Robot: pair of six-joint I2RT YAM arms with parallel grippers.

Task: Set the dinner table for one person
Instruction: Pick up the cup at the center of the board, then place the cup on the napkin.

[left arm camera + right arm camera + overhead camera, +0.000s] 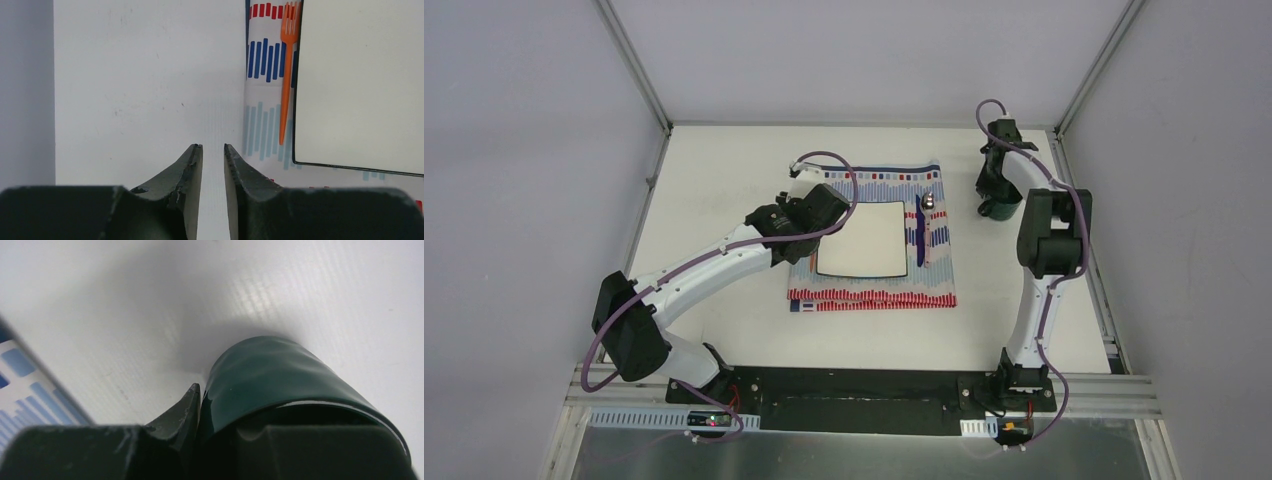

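Observation:
On the white dinner table [724, 180] lies a striped red-blue-white cloth [874, 295] with a white square plate [864, 240] on it. An orange fork [286, 75] lies on the cloth along the plate's [360, 85] left edge. A blue utensil [919, 235] and a spoon [929, 203] lie right of the plate. My left gripper [213, 146] hovers over bare table just left of the cloth, its jaws a narrow gap apart with nothing between them. My right gripper [996, 205] is shut on the wall of a dark green cup [270, 370], which stands right of the cloth; one finger [185, 410] presses its outside.
Grey aluminium rails [639, 80] and grey walls [524, 150] close in the table on the left, back and right. The left arm [714, 265] reaches across the cloth's left edge. A black base plate [854, 395] runs along the near edge.

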